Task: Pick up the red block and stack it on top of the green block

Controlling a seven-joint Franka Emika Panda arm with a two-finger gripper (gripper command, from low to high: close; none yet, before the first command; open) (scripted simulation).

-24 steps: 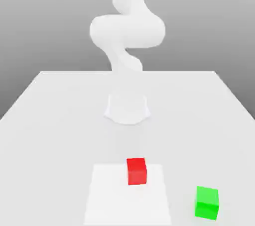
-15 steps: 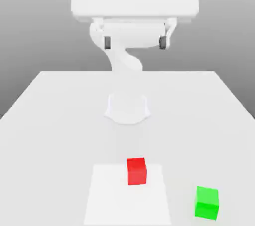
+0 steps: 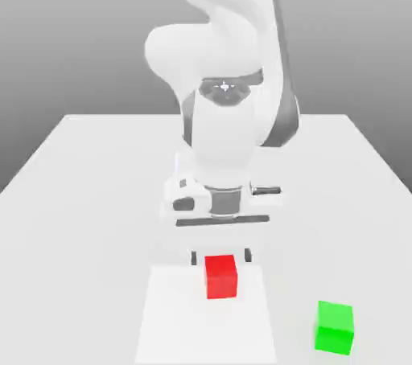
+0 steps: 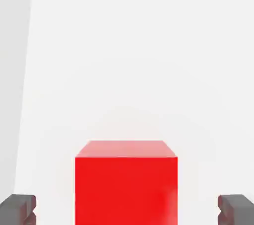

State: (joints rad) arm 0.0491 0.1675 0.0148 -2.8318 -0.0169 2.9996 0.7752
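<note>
The red block [image 3: 221, 276] rests on a lighter square patch of the table, near the front middle in the exterior view. My gripper [image 3: 220, 257] hangs just behind and above it, open, with a dark fingertip on each side of the block's width. In the hand view the red block [image 4: 126, 183] is large and close, and both grey fingertips [image 4: 19, 208] stand well clear of its sides. The green block [image 3: 335, 327] sits on the table toward the exterior view's right, in front of the red one.
The white table [image 3: 80, 194] stretches back to the arm's round base. The pale square patch [image 3: 173, 323] under the red block lies flat. The arm's body towers over the table's middle.
The arm has swung down from high above the table, and the hand now sits low, right behind the red block. Both blocks stay where they were.
</note>
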